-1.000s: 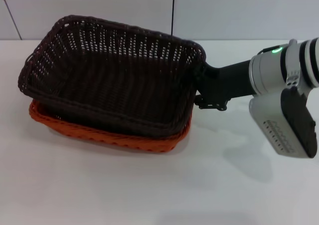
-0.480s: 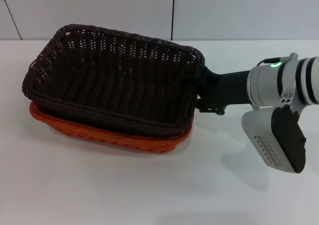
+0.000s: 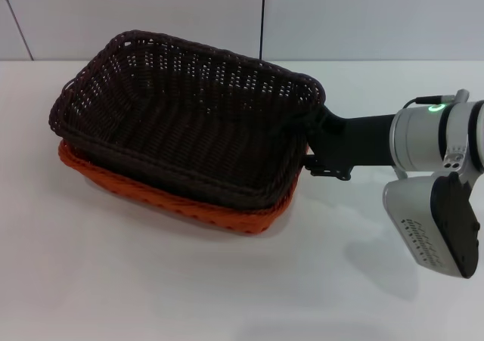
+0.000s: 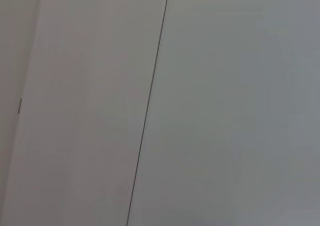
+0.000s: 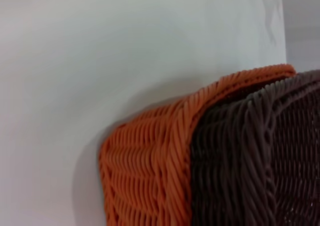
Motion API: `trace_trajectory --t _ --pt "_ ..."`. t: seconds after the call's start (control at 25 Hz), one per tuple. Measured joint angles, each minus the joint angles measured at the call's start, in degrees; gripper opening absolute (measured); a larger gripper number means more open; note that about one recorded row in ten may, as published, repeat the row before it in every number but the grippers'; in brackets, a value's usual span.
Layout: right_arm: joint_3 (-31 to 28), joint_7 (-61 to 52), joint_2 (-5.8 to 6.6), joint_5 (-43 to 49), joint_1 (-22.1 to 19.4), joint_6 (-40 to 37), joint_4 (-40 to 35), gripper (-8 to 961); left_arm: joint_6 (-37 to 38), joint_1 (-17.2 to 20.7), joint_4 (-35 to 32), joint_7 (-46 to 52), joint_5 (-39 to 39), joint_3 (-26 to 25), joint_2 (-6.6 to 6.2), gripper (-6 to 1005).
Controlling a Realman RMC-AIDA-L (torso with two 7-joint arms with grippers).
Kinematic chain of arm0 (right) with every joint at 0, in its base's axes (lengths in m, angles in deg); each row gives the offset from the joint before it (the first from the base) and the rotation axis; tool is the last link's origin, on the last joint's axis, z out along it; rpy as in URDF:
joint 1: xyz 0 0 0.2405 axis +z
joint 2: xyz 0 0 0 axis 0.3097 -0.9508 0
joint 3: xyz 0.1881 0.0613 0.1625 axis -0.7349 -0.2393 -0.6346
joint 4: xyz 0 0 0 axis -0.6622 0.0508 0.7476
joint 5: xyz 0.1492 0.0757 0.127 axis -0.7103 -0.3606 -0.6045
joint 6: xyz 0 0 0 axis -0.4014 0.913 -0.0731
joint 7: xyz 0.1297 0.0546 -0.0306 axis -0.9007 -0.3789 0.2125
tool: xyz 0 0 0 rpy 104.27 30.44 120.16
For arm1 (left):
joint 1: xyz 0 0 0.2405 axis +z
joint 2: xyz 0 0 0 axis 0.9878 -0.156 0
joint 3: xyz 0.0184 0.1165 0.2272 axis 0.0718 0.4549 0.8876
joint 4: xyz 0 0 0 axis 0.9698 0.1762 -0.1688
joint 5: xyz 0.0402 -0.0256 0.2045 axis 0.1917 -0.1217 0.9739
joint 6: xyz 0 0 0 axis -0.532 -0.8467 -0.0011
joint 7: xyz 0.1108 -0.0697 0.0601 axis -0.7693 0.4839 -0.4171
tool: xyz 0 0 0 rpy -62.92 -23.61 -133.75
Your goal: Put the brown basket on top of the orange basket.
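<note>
Both baskets have shifted toward the desk's right side over the last second, and the right arm has drawn back to the right with them. The brown basket point(image 3: 189, 125) is dark brown, nearly black, rectangular, with sloped open-weave sides that let light through near the top and a thick braided rim. It sits nested in the orange basket point(image 3: 189, 203), of which only the near rim and the right-hand near corner show beneath it as a bright orange band. The pair lies on the white desk point(image 3: 227, 296) toward its far left part, turned slightly askew to the desk's edges.

The right gripper point(image 3: 311, 156) reaches in horizontally from the right edge of the desk, its black body meeting the brown basket's right end wall just below the rim. Its fingers are hidden against the weave, so it cannot be told whether they are clamped or spread. Behind it the silver wrist carries a lit green ring, with a grey camera housing hanging below.

From the right wrist camera, the orange weave point(image 5: 150, 171) and the brown weave point(image 5: 250, 161) press side by side.

The left wrist camera shows only a blank wall panel point(image 4: 225, 110).
</note>
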Motion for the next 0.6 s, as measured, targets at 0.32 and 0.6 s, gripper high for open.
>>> trace_trajectory --t 0.32,0.6 --pt "-1.1 -0.2 0.12 -0.2 -0.8 -0.8 -2.0 623 -0.1 -0.3 -0.7 0.3 0.0 0.3 0.27 741" --pt "-1.0 -0.2 0.15 -0.2 -2.8 -2.1 -4.1 631 -0.3 -0.6 -0.7 0.3 0.0 0.3 0.30 741"
